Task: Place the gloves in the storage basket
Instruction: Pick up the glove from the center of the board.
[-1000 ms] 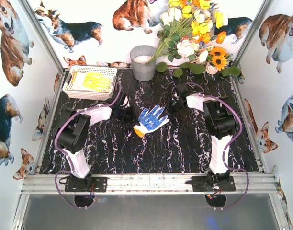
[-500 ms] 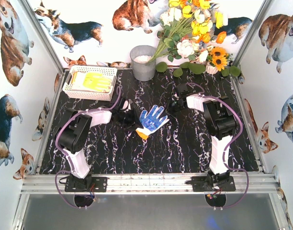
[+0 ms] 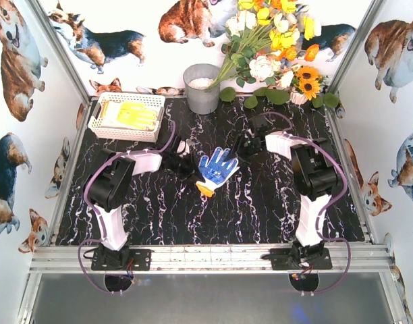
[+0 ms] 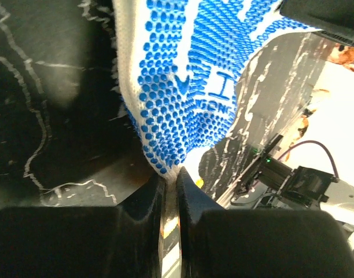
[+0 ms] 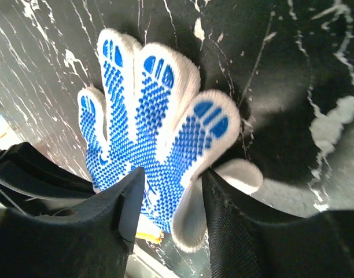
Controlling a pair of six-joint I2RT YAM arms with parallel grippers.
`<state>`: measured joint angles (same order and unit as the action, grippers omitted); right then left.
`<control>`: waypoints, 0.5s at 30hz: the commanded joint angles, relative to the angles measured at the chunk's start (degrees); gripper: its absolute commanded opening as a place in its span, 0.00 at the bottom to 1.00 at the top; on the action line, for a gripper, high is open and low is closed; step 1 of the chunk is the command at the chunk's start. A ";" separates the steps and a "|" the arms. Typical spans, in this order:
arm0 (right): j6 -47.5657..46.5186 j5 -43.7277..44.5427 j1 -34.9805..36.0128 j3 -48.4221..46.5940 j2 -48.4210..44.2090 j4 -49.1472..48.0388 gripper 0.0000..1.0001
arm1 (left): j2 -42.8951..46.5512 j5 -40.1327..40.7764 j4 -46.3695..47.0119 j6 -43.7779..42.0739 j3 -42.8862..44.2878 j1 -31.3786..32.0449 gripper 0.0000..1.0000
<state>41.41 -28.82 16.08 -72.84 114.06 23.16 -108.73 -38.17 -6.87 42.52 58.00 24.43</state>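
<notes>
top external: yellow gloves (image 3: 135, 115) in storage basket (image 3: 125, 133); left hand (image 3: 193, 174) clamped on blue glove (image 3: 218, 167), right hand (image 3: 245, 146) apart

Bottom centre, the left gripper (image 4: 170, 184) pinches the edge of a blue-dotted white glove (image 4: 188, 81) filling the upper frame above the black marbled table (image 4: 44, 116).

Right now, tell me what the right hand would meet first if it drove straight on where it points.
The blue-dotted glove: its fingers lie between the right hand's open jaws, the dark marbled table close behind. Depth is unclear, so contact may be near-immediate.
</notes>
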 commanded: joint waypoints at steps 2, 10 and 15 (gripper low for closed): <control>-0.60 3.74 -1.23 2.65 -8.25 1.77 0.52 | -1.04 -3.14 -2.37 2.97 5.27 0.47 0.00; 10.24 -1.88 -1.71 11.54 -17.16 -1.49 0.65 | -1.37 -3.95 -4.67 10.29 9.22 0.37 0.00; 24.02 -4.92 -0.73 18.83 -20.41 -13.85 0.68 | -0.57 -3.66 -5.23 14.61 9.94 0.36 0.00</control>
<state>53.21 -30.15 14.37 -57.58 96.47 20.69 -109.23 -41.12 -11.40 52.21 66.22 24.60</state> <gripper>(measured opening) 0.681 0.024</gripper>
